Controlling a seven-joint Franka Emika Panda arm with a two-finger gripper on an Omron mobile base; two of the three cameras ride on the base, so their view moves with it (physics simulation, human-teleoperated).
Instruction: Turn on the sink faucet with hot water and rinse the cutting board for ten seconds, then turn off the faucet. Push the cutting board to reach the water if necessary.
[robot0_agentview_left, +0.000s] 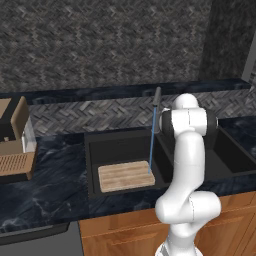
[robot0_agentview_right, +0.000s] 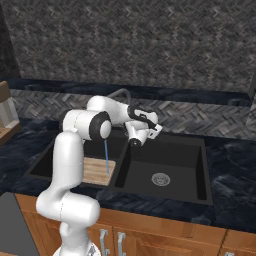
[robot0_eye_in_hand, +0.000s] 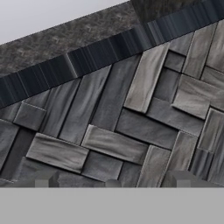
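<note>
Jaws: in the hand view two blurred dark finger tips (robot0_eye_in_hand: 46, 180) stand wide apart at the bottom edge, nothing between them — spread, holding nothing. Ahead of them, herringbone wall tile (robot0_eye_in_hand: 131, 122) in grey, and a dark ledge strip (robot0_eye_in_hand: 109, 50) running slantwise across the upper part.

Gripper (robot0_agentview_right: 159, 126) in the right base view: at the end of the arm, reaching over the divider of the sink (robot0_agentview_right: 200, 197) toward the back wall; its fingers are too small there to read.

Sink faucet (robot0_agentview_left: 156, 100) — slim dark tube rising at the back edge of the sink, just left of the arm's upper joint in the left base view.

Water (robot0_agentview_left: 151, 142): thin blue stream running straight down from the faucet tip, landing on the right end of the cutting board (robot0_agentview_left: 122, 176).

Cutting board lies flat in the left basin, against its front wall, toward the divider.

Right basin: round silver drain (robot0_agentview_right: 160, 178) on its floor.

Dark marbled counter (robot0_agentview_left: 45, 185) all round; a brown-and-tan appliance (robot0_agentview_left: 15, 145) at its far left edge.
</note>
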